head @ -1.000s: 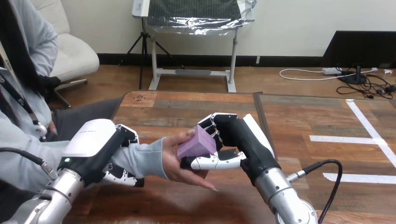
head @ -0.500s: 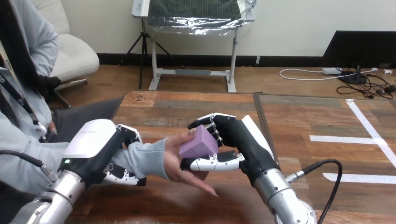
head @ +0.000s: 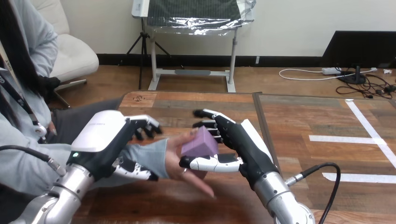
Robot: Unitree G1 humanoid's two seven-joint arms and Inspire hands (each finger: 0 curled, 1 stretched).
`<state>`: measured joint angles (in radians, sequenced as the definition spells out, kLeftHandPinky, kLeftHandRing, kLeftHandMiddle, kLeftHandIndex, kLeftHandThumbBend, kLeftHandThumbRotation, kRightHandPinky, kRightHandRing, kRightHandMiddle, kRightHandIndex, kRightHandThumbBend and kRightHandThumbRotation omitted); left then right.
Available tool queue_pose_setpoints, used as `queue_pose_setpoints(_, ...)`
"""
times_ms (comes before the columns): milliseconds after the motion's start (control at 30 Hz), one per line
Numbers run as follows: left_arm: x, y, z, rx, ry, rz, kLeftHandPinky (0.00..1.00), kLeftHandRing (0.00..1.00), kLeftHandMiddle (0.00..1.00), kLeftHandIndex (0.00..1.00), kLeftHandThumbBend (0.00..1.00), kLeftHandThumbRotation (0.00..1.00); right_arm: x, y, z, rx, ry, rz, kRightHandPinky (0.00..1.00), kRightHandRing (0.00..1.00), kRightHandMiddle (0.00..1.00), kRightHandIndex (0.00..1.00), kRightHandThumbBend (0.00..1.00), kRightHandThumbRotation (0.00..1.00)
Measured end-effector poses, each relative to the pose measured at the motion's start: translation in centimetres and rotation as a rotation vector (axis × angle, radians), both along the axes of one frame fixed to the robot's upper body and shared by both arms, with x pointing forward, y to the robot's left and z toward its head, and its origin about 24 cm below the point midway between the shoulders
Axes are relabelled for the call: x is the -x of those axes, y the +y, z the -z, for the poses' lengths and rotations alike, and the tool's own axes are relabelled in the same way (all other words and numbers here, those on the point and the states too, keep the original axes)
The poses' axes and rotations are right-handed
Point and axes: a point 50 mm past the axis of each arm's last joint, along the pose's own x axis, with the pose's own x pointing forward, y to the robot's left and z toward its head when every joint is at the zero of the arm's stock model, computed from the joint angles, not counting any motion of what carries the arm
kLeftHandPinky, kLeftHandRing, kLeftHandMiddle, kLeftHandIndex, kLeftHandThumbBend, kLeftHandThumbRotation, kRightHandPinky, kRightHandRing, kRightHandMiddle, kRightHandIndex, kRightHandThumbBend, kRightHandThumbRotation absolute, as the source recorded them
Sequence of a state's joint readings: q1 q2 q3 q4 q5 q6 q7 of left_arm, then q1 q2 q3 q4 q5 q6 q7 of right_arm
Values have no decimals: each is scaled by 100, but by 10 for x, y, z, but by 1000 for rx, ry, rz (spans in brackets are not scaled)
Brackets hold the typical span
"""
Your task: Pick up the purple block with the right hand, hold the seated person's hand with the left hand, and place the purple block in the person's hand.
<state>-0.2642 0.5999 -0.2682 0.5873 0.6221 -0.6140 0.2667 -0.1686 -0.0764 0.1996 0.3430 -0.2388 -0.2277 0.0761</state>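
Release step, near the table's (head: 187, 105) left edge: purple block (head: 200, 142) lies in the person's hand (head: 173, 156), right hand (head: 238, 140) splayed open beside it, left hand (head: 105, 135) open-fingered over the sleeved wrist; the next move probably calls for a clean right-hand withdrawal.

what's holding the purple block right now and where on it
The block lies in the person's hand, resting on its underside. The right hand is open beside it, fingers straight, not gripping.

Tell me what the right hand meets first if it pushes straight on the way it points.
The purple cube block, just ahead of the right hand between its straight fingers and thumb, resting on the person's hand. They may already touch; depth is unclear.
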Motion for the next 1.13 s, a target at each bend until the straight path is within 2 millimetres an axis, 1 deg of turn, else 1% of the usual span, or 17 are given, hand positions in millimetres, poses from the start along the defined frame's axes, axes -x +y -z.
queue_pose_setpoints(167,-1,-2,-2,10,-13,-1,82,83,82,85,100,27,-1,-2,2,22,0,7,87,92,95,99,100,44)
queue_pose_setpoints(200,-1,-3,-2,11,-15,-4,84,86,85,87,100,31,-1,-2,2,26,0,8,87,92,96,100,100,46)
queue_pose_setpoints(500,3,-2,0,18,-22,-28,90,94,94,95,100,41,-4,-6,-1,30,-12,19,89,94,98,100,100,51)
queue_pose_setpoints(800,10,0,7,28,-8,-43,92,98,99,99,100,47,-8,-9,-5,36,-30,28,89,95,98,100,100,54)
queue_pose_setpoints(1133,18,3,13,54,3,-60,93,100,100,100,100,50,-12,-12,-9,47,-51,27,89,95,98,100,100,54)
